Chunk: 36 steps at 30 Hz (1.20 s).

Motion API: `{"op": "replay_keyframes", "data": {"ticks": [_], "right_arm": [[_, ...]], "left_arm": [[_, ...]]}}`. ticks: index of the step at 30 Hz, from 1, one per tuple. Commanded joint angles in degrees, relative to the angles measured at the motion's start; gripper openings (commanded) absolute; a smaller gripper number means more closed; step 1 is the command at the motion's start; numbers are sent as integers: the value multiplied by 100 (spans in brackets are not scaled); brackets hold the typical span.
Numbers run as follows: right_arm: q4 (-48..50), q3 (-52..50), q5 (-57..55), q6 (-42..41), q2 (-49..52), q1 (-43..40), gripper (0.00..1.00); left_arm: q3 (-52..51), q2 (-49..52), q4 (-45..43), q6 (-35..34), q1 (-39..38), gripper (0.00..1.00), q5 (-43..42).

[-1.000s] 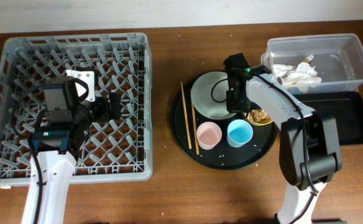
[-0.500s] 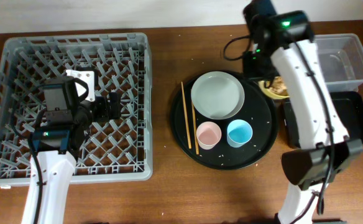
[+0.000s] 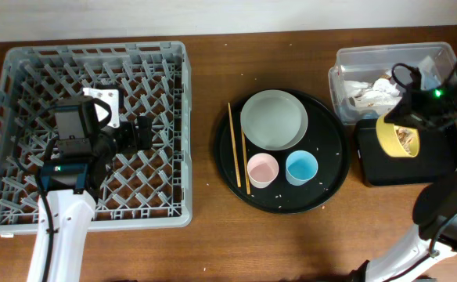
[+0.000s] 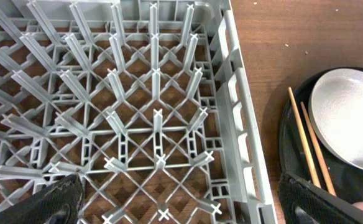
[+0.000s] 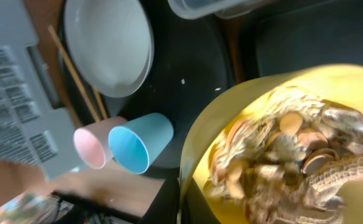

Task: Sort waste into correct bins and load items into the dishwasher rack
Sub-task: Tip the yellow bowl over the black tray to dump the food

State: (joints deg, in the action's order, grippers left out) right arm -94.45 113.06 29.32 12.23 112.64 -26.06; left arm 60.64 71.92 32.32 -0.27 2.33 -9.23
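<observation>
My right gripper (image 3: 410, 119) is shut on the rim of the small yellow bowl (image 3: 399, 137) and holds it tilted above the shallow black rectangular tray (image 3: 432, 160). In the right wrist view the bowl (image 5: 231, 130) holds brownish food scraps (image 5: 293, 155), with the fingers (image 5: 186, 198) on its rim. The grey-green plate (image 3: 274, 119), pink cup (image 3: 262, 169), blue cup (image 3: 301, 167) and chopsticks (image 3: 235, 145) lie on the round black tray (image 3: 330, 180). The clear tub (image 3: 440, 59) holds white napkins (image 3: 373, 92). My left gripper (image 3: 138, 133) is open and empty over the grey dishwasher rack (image 3: 25, 78).
The left wrist view looks down on the rack's pegs (image 4: 156, 124) and right wall (image 4: 234, 118), with my open left gripper (image 4: 181, 205) low over them. The plate (image 4: 349, 118) and chopsticks (image 4: 303, 143) show beyond the wall. Bare wood table lies between rack and round tray.
My right arm has lifted the yellow bowl off the round tray and carried it right, over the black rectangular tray, now tilted. The left arm has not moved.
</observation>
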Motion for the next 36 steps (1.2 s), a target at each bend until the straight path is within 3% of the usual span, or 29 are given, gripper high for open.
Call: {"op": "replay_keyframes", "data": {"ticks": [1, 10, 15, 19, 23, 28, 36], "right_arm": [[273, -697, 1167, 885, -170, -472, 4], [2433, -2752, 3121, 1427, -166, -1602, 5], [2420, -2863, 4172, 2203, -164, -1602, 5], [2446, -2863, 4413, 2205, -164, -1615, 5], [2269, -2863, 5348, 2135, -164, -2068, 5], [2076, -2863, 5344, 2146, -164, -2763, 6], [2092, -2863, 5322, 2455, -164, -2621, 6]], "left_arm": [[79, 20, -4, 4, 9, 99, -44], [79, 20, -4, 4, 9, 99, -44], [79, 20, -4, 4, 9, 99, -44], [79, 20, -4, 4, 9, 99, -44], [79, 20, -4, 4, 9, 99, -44], [79, 20, -4, 4, 9, 99, -44], [79, 20, -4, 4, 9, 99, -44]]}}
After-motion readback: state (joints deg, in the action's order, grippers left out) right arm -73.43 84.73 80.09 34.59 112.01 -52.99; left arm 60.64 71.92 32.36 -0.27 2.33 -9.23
